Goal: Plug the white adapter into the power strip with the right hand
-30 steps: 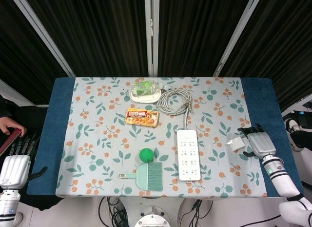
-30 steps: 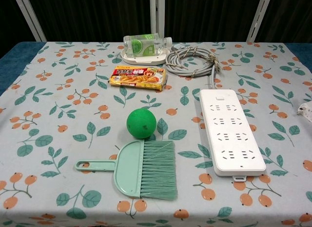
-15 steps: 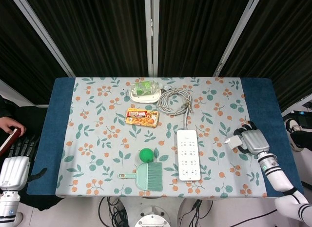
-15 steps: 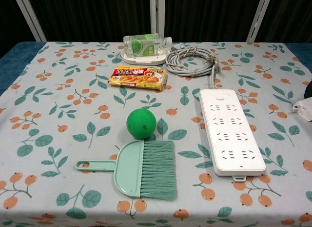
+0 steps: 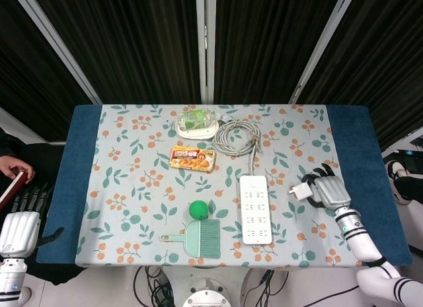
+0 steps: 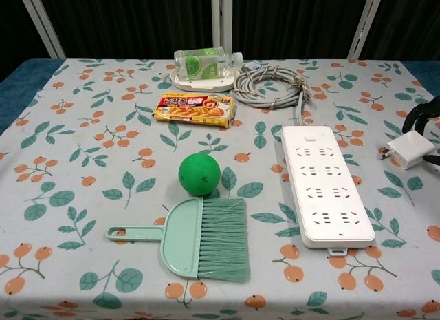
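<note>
Far left, my left hand [image 5: 20, 224] rests off the table's edge, its fingers straight and apart, holding nothing, unmoved since the earlier frames; the floral tablecloth [image 5: 132, 155] carries everything else. Left of centre: the mint dustpan and brush [image 6: 199, 248] lies flat, the green ball [image 6: 199, 173] just behind it; further back, the yellow food box [image 6: 194, 108], and behind that the clear bottle [image 6: 206, 60] lying on its side on a white dish [image 6: 203, 80]. Centre right: the coiled grey cable [image 6: 271, 86] leads down to the power strip [image 6: 326, 184], which lies lengthwise, sockets up, nothing plugged in. Right: the white adapter [image 6: 410, 150] is clamped in the fingers of my right hand [image 5: 328, 190], prongs pointing left towards the strip; half a second ago it sat at the chest view's right margin, and it has since travelled inward; it now stands near the strip's right side, apart from it. The chest view shows only dark fingers at its right margin.
</note>
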You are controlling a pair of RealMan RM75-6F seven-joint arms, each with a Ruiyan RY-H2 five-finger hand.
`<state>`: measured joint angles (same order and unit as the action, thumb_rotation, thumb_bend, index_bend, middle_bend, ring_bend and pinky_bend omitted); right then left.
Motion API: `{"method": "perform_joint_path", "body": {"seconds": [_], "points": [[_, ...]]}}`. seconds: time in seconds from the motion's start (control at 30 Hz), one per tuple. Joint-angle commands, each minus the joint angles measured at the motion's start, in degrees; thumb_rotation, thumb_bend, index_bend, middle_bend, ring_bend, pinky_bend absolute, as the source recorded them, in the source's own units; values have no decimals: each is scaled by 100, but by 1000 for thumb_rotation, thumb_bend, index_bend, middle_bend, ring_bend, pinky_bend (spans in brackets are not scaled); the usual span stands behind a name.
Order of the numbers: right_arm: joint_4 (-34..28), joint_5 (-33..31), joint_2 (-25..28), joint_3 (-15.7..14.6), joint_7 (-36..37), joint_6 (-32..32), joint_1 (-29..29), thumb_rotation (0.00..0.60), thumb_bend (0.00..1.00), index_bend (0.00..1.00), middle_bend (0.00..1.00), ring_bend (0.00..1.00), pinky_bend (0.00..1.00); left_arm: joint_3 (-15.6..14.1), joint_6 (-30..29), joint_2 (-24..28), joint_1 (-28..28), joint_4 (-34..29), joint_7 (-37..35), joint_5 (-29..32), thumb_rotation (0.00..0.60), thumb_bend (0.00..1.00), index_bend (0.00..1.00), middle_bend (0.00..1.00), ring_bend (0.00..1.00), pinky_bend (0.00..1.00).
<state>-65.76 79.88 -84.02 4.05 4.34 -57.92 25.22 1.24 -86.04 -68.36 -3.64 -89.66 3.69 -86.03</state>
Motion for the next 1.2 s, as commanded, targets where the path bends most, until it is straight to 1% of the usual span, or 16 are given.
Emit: {"method": "perform_joint_path", "body": {"seconds": [0.03, 0.2, 0.33, 0.43, 0.5, 0.53, 0.57, 0.6, 0.67, 0.7, 0.73, 0.8, 0.87, 0.93, 1.0, 1.2], "points": [[-565, -513, -76, 212, -676, 23, -26, 600, 261, 474, 401, 163, 0, -6, -14, -21, 19, 65, -73, 2, 600, 133, 0, 0, 0, 0], [-872, -971, -86, 285, -1178, -77, -155, 600, 261, 458, 398, 164, 0, -8, -13, -71, 37, 209, -208, 16, 600, 133, 0, 0, 0, 0], [-947, -1231, -194, 298, -1233, -99, -257, 600, 260, 429, 389, 164, 0, -7, 30, -123, 14, 309, -300, 7, 600, 133, 0, 0, 0, 0], [-1004, -1243, -197, 261, -1195, -142, -322, 600, 250, 328, 337, 154, 0, -8, 33, -145, -2, 355, -339, -28, 600, 133, 0, 0, 0, 0], [-1098, -1190, -120, 212, -1151, -176, -372, 600, 242, 231, 277, 122, 0, -5, 12, -147, 5, 376, -358, -34, 600, 133, 0, 0, 0, 0], [-1138, -1150, -77, 186, -1149, -194, -387, 600, 235, 155, 229, 85, 0, -2, 5, -148, 9, 383, -366, -32, 600, 133, 0, 0, 0, 0], [-1172, -1094, -34, 158, -1165, -237, -406, 600, 230, 112, 201, 59, 0, -1, 2, -150, 12, 390, -374, -29, 600, 133, 0, 0, 0, 0], [-1206, -990, 10, 121, -1189, -330, -432, 600, 220, 80, 179, 40, 0, -3, -1, -155, 16, 400, -381, -31, 600, 133, 0, 0, 0, 0], [-1211, -765, 56, 47, -1213, -500, -470, 600, 183, 59, 164, 30, 0, -10, -10, -168, 20, 414, -397, -44, 600, 133, 0, 0, 0, 0], [-1187, -614, 69, -1, -1223, -613, -493, 600, 169, 66, 169, 30, 0, -15, -14, -178, 24, 423, -405, -51, 600, 133, 0, 0, 0, 0], [-1142, -484, 64, -36, -1227, -706, -504, 600, 154, 93, 185, 30, 0, -18, -20, -185, 27, 427, -408, -57, 600, 133, 0, 0, 0, 0], [-939, -200, 6, -120, -1255, -881, -511, 600, 147, 207, 224, 31, 0, -23, -35, -199, 37, 438, -420, -64, 600, 133, 0, 0, 0, 0], [-756, -49, -71, -176, -1258, -932, -501, 600, 148, 340, 255, 39, 0, -28, -52, -208, 46, 445, -424, -75, 600, 133, 0, 0, 0, 0], [-597, 29, -150, -217, -1276, -921, -486, 600, 148, 397, 269, 43, 0, -36, -71, -212, 60, 446, -427, -85, 600, 133, 0, 0, 0, 0], [-457, 68, -226, -226, -1287, -914, -474, 600, 147, 416, 275, 43, 0, -42, -91, -210, 79, 440, -430, -83, 600, 133, 0, 0, 0, 0], [-189, 113, -365, -209, -1209, -874, -443, 600, 146, 425, 287, 43, 0, -49, -119, -204, 114, 423, -427, -73, 600, 133, 0, 0, 0, 0]]}}
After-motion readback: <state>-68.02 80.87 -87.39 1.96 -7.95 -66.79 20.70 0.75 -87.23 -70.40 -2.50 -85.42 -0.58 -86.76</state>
